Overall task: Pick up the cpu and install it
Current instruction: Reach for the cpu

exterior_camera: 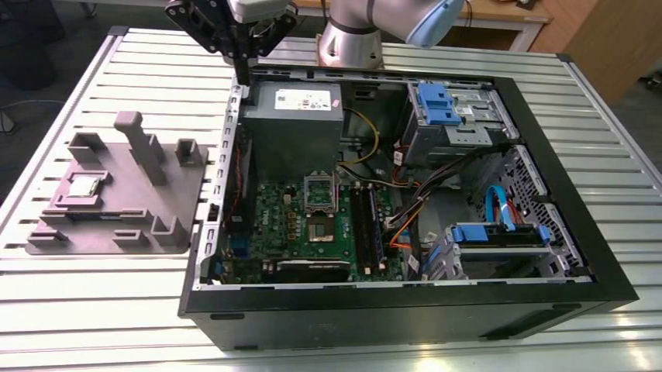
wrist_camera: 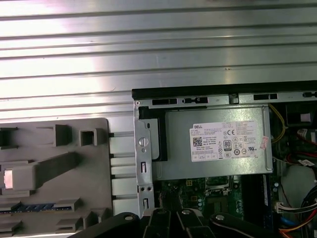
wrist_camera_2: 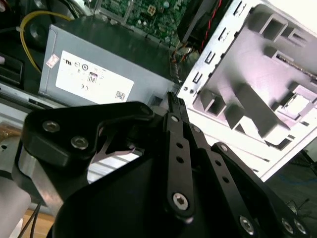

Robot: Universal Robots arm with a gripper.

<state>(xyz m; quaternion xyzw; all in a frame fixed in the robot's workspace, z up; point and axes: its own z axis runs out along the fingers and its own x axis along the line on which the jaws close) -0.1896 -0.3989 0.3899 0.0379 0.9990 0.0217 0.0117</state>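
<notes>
The cpu (exterior_camera: 83, 186) is a small silvery square lying in a recess of the grey fixture tray (exterior_camera: 114, 221), on the exterior view's left. It also shows as a pale square (wrist_camera_2: 297, 104) in the second wrist view and at the picture's edge (wrist_camera: 9, 178) in the first wrist view. My gripper (exterior_camera: 243, 74) hangs over the far left corner of the open computer case (exterior_camera: 414, 302), well away from the cpu. Its black fingers (wrist_camera_2: 173, 101) are shut together with nothing between them. The motherboard socket (exterior_camera: 318, 208) lies inside the case with its frame raised.
A grey power supply box (exterior_camera: 293, 116) sits just below the gripper inside the case. Blue drive brackets (exterior_camera: 435, 105), cables (exterior_camera: 404, 221) and memory slots (exterior_camera: 364, 225) crowd the case on the exterior view's right. The ribbed metal table (exterior_camera: 104, 310) stretches around case and tray.
</notes>
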